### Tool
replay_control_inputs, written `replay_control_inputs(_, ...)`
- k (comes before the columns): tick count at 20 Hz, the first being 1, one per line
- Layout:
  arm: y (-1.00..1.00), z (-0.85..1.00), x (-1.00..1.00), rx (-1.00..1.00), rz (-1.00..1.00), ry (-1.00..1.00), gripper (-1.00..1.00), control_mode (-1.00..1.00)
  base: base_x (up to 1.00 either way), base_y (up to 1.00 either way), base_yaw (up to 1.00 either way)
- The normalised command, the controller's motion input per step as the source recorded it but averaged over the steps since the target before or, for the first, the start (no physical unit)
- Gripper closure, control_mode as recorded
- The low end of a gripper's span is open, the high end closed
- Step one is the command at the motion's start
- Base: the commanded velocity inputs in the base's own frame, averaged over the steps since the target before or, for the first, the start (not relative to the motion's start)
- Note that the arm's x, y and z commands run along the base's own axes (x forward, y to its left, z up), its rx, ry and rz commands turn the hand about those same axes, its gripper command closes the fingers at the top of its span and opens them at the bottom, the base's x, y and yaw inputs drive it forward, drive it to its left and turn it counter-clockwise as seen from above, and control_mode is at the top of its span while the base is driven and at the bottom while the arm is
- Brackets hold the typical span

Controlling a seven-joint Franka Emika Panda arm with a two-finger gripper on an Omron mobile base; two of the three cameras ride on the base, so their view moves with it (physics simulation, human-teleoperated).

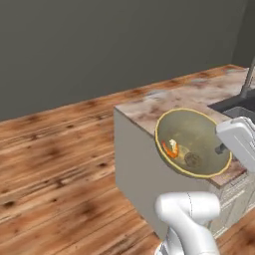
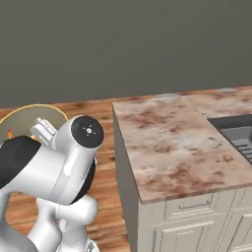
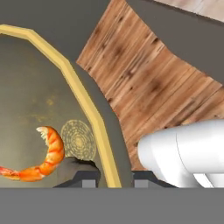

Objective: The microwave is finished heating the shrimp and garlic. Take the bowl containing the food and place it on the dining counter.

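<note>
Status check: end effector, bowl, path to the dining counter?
End effector shut on bowl rim. Shrimp, garlic inside. Bowl held tilted near dining counter; landing spot bare.

Gripper (image 3: 114, 177) clamped tight, arm folded back

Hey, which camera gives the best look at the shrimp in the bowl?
The hand view: the shrimp shows large and curved inside the bowl, by its rim. The left base view shows it as a small orange piece in the whole bowl. The right base view catches just part of the bowl and orange bits of the shrimp behind the arm.
</note>
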Motion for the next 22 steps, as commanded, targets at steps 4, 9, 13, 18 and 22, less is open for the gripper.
replay_control_inputs(4,0.00,0.00,0.00,0.00,0.00,0.00,1.00,1.00,0.91,0.89,-0.65)
replay_control_inputs(9,0.00,0.00,0.00,0.00,0.00,0.00,1.00,1.00,0.64,0.72,-0.75)
replay_control_inputs(13,0.00,0.00,0.00,0.00,0.00,0.00,1.00,1.00,0.39,0.52,-0.82)
replay_control_inputs(18,0.00,0.00,0.14,0.00,-0.12,0.03,1.00,-1.00,0.16,0.08,-0.33)
replay_control_inputs(22,-0.07,0.00,0.72,0.04,-0.29,0.20,1.00,-1.00,0.00,0.00,0.00)
